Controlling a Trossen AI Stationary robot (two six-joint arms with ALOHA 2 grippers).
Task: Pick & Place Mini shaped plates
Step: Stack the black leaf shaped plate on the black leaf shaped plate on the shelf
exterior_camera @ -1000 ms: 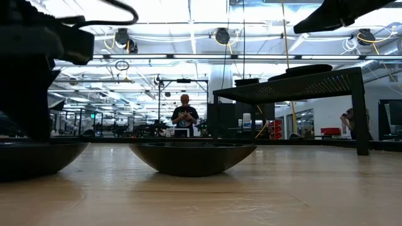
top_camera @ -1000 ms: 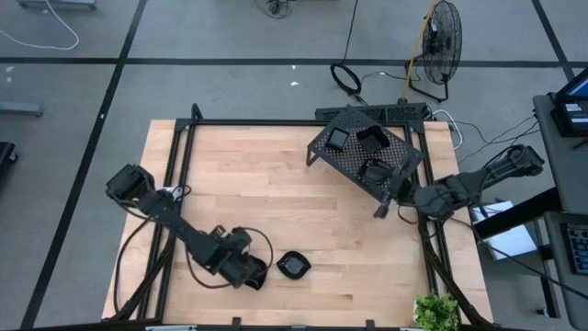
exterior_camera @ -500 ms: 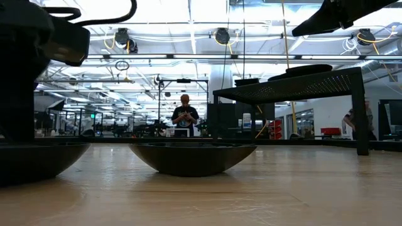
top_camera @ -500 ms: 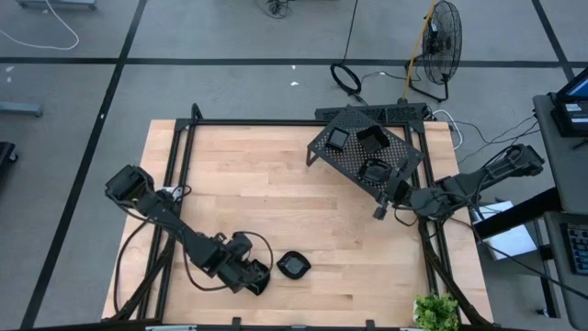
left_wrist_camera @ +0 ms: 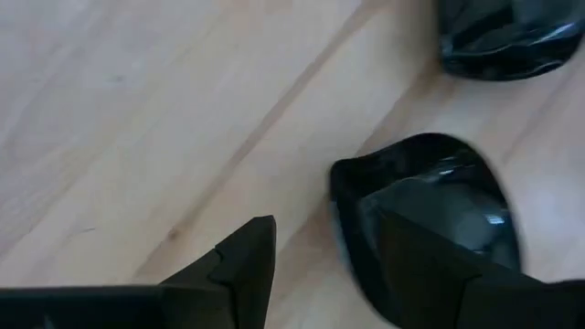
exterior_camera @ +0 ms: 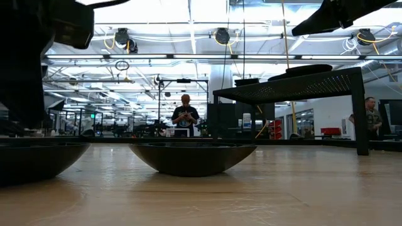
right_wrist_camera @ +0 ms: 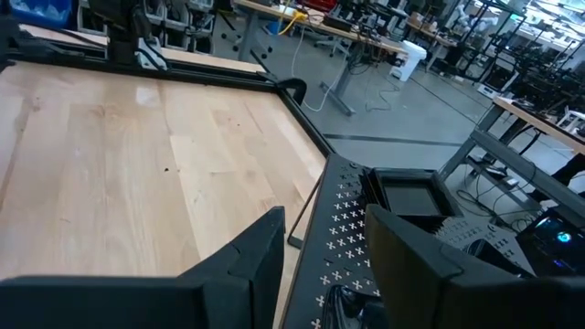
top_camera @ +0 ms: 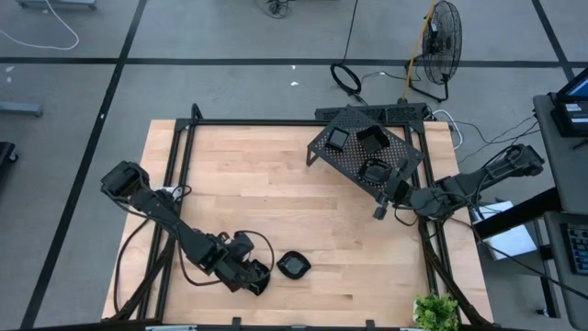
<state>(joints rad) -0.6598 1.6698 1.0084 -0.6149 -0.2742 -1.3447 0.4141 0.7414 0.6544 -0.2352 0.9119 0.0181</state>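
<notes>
Two small glossy black plates lie on the wooden table near its near edge. One plate [top_camera: 293,266] [left_wrist_camera: 507,41] sits free, to the right of my left gripper. The other plate [left_wrist_camera: 430,196] [exterior_camera: 38,160] lies under my left gripper [top_camera: 253,278] [left_wrist_camera: 324,224], which is open and points down, with one finger over the dish's hollow and one outside its rim. Three more plates [top_camera: 370,140] rest on the black perforated rack [top_camera: 344,161]. My right gripper [top_camera: 378,210] [right_wrist_camera: 324,228] hangs open beside the rack's near right corner. My left gripper comes at the plate's rim [left_wrist_camera: 340,187] from above, with one finger [left_wrist_camera: 430,265] over the inside and the other [left_wrist_camera: 242,260] over the table outside. Whether either finger touches the plate, I cannot tell. The plate lies flat on the table.
The rack [right_wrist_camera: 352,238] stands on legs at the table's far right, with a square plate [right_wrist_camera: 411,194] on it. Bare wood spreads across the table's middle and left. A potted plant [top_camera: 435,311] sits at the near right corner. People stand in the room beyond.
My left gripper has shifted a little toward the table's near edge, over the plate beneath it. That plate has shifted slightly the same way; the free plate has not moved.
</notes>
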